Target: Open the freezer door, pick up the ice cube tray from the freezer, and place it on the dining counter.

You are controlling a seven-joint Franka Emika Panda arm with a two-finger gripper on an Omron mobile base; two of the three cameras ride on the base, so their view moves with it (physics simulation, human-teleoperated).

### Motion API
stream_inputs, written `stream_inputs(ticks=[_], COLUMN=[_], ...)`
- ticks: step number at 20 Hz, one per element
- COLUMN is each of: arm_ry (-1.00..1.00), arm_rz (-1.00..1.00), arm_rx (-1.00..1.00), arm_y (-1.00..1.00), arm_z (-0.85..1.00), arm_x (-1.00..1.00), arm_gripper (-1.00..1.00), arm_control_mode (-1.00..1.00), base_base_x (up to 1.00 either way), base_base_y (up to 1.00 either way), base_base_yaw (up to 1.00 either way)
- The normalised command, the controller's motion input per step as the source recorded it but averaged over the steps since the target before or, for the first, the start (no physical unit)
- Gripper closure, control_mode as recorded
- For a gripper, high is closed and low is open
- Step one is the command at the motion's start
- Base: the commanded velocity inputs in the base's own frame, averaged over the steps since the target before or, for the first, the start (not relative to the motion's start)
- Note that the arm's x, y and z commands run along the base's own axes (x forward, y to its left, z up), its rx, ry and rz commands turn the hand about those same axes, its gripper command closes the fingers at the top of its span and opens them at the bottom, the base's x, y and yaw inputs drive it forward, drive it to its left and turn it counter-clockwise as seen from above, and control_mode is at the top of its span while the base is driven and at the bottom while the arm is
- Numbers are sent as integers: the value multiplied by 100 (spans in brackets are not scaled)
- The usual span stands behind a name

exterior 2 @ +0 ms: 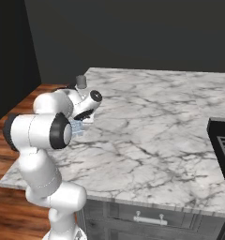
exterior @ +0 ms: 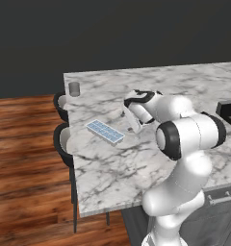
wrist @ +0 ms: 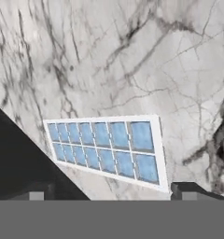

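Note:
The ice cube tray (exterior: pixel 105 131) lies flat on the dining counter (exterior: pixel 136 168) near its left edge, pale blue with a white rim. In the hand view the ice cube tray (wrist: pixel 104 149) rests on the dining counter (wrist: pixel 109 56), just ahead of my open gripper (wrist: pixel 113 192), whose two tips stand wide apart at either side and touch nothing. From the left base, my gripper (exterior: pixel 134 126) hangs just right of the tray. From the right base, my arm covers most of the ice cube tray (exterior 2: pixel 77 127) on the dining counter (exterior 2: pixel 147 126). The freezer door is out of view.
A small grey cup (exterior: pixel 74 89) (exterior 2: pixel 80 81) stands at the counter's far left corner. Two dark stools (exterior: pixel 63 140) sit against the left edge over wood floor. A black cooktop (exterior 2: pixel 222 140) is set in at the right. A drawer front (exterior 2: pixel 149 219) is below the near edge.

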Motion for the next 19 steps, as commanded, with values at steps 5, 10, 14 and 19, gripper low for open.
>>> stream_inputs(ticks=[5,10,14,19], arm_ry=[-17,-5,0,0], arm_rz=[28,25,17,8], arm_rx=[-2,-11,-18,-23], arm_y=[-71,-18,9,26], arm_z=[55,60,82,85], arm_x=[-99,-100,-100,-100], arm_gripper=[-100,-100,-100,-100], arm_control_mode=[-100,-100,-100,-100], base_base_x=[0,0,0,0], base_base_y=[0,0,0,0], base_base_yaw=[0,0,0,0])
